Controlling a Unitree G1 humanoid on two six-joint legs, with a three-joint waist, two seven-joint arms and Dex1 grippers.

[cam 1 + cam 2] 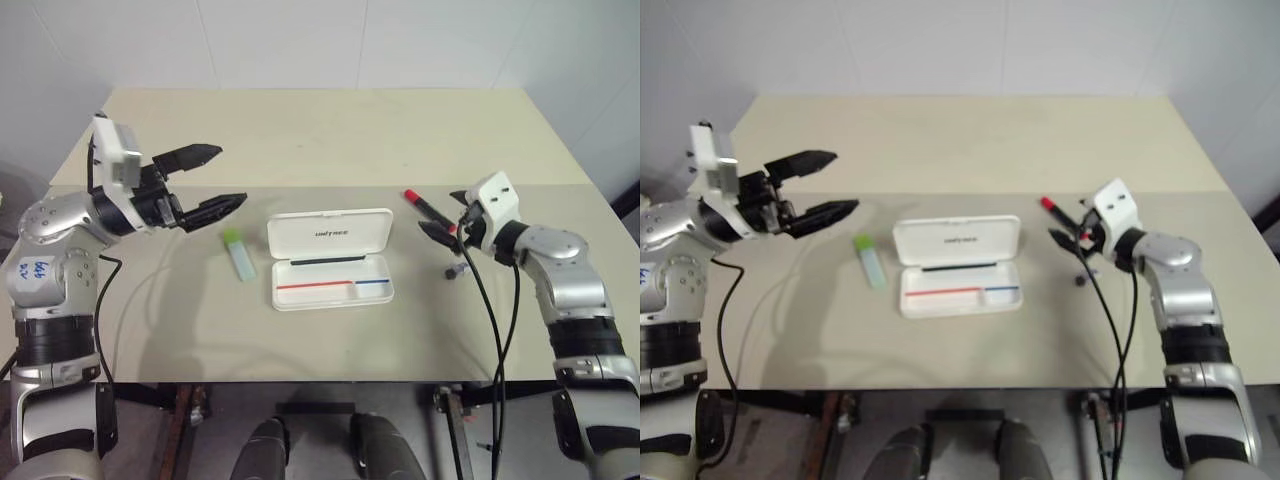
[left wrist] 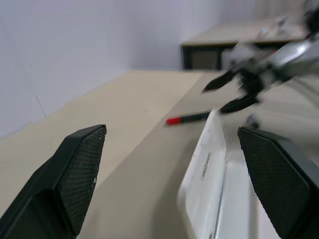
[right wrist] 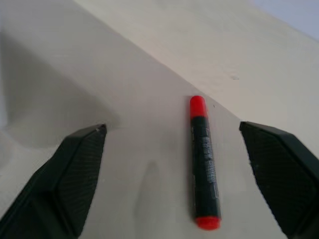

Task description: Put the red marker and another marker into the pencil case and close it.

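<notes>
At table [image 1: 330,140] centre, the pencil case [image 1: 330,258] lies open. Green-capped marker [image 1: 238,253] lies at its nine o'clock; red marker [image 1: 428,209] at two o'clock. Left gripper [image 1: 220,180] hovers, fingers apart; right gripper [image 1: 447,232], fingers spread, empty, beside the red marker.

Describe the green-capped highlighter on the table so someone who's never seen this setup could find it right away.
On the beige table, find the open white plastic pencil case in the middle. The chunky flat highlighter with a light green cap and pale blue-grey body lies just off its left side. The slim black marker with red ends lies on the opposite side, so colour and flat shape separate them.
</notes>
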